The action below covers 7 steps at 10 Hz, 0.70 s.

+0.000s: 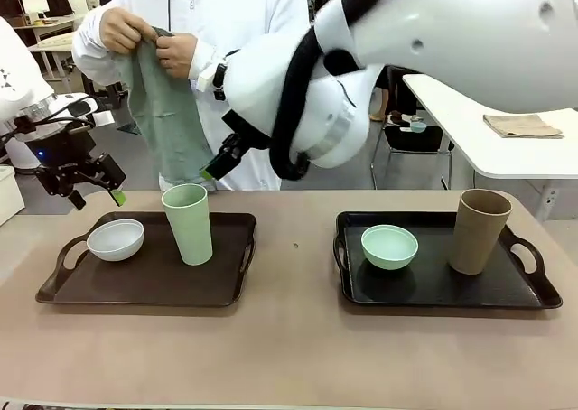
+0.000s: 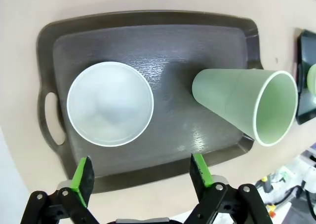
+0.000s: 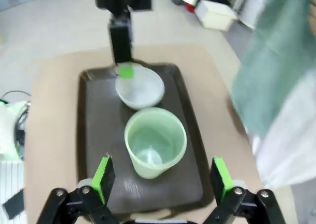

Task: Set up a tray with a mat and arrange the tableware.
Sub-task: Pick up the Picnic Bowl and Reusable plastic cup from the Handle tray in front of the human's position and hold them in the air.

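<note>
On the left dark tray (image 1: 144,288) stand a white bowl (image 1: 116,239) and a pale green tumbler (image 1: 188,222). The right black tray (image 1: 433,293) carries a mint green bowl (image 1: 389,246) and a tan-brown tumbler (image 1: 479,230). My left gripper (image 1: 99,198) hangs open above the white bowl (image 2: 109,103), nothing between its fingers (image 2: 81,177). My right arm reaches across the middle; its gripper (image 3: 162,177) is open above the pale green tumbler (image 3: 154,142). A person at the far side holds up a grey-green cloth mat (image 1: 167,112) in both hands.
The table's front strip and the gap between the two trays are bare tan surface (image 1: 293,338). My right arm's big white elbow (image 1: 361,85) fills the space above the middle. A white side table (image 1: 506,139) with a folded cloth stands at the back right.
</note>
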Each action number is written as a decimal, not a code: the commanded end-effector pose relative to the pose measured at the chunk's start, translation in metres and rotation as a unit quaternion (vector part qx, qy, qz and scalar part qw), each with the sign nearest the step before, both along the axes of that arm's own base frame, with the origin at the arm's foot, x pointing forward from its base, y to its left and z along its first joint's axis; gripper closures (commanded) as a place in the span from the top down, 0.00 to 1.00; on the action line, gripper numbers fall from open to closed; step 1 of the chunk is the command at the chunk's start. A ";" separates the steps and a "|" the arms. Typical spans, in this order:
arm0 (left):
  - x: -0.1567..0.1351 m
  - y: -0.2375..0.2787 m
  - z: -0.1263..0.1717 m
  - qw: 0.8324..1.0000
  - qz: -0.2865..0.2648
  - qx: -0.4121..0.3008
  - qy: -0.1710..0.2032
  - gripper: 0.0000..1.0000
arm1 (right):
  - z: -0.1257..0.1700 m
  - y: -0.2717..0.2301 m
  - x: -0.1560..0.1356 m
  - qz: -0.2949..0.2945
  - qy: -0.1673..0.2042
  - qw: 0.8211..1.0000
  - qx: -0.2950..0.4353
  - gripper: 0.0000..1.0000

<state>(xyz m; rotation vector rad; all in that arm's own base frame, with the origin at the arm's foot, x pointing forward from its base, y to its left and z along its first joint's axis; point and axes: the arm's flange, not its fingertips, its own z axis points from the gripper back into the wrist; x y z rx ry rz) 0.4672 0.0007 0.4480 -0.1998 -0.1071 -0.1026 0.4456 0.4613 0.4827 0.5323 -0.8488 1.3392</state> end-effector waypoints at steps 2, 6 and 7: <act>0.006 0.006 -0.019 1.000 -0.016 -0.004 0.019 1.00 | -0.070 -0.043 0.041 0.159 0.062 0.984 0.056 1.00; 0.004 0.004 -0.026 1.000 -0.021 -0.001 0.022 1.00 | -0.077 -0.038 0.052 0.180 0.071 0.979 0.071 1.00; 0.004 0.004 -0.026 1.000 -0.021 -0.001 0.022 1.00 | -0.077 -0.038 0.052 0.180 0.071 0.979 0.071 1.00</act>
